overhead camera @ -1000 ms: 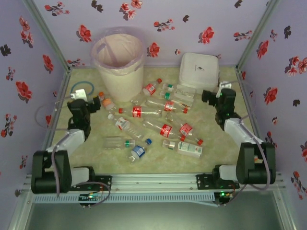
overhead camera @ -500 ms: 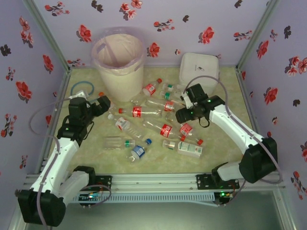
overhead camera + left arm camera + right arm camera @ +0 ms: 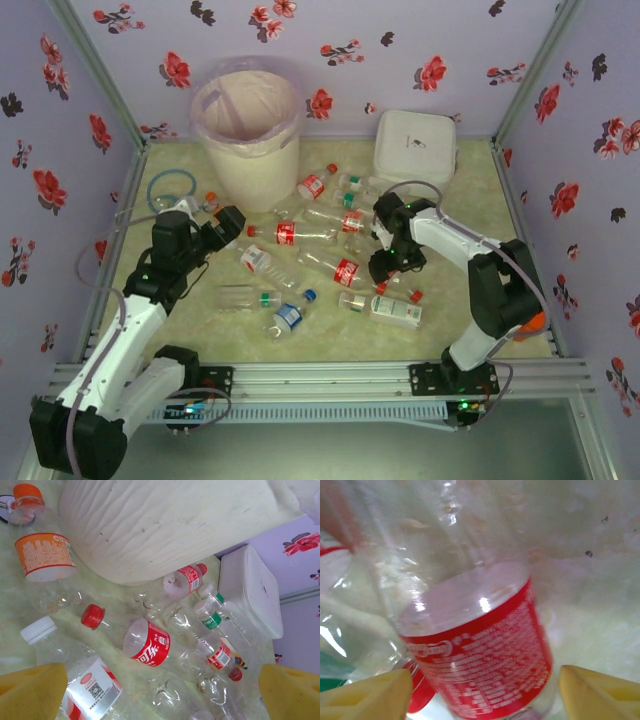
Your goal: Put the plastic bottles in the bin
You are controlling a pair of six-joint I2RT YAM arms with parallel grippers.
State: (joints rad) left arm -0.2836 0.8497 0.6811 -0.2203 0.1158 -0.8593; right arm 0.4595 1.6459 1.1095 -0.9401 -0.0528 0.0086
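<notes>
Counting approx. 12 plastic bottles [image 3: 285, 233] strewn at centre, 1 bin [image 3: 248, 130] at 11 o'clock, 1 white box [image 3: 415, 145] at 1. Seeing left gripper [image 3: 222, 222] at 9, spread wide, empty, well above nearest bottles. Seeing right gripper [image 3: 485, 680] w/ fingers [image 3: 365, 700] parted either side of 1 red-label bottle [image 3: 480, 650], not clamped. Finding bare table [image 3: 490, 185] at 3 and along 6 edge.

Plastic bottles [image 3: 288, 233] lie on the table [image 3: 470, 300] before bin [image 3: 250, 172] and box [image 3: 415, 145].
</notes>
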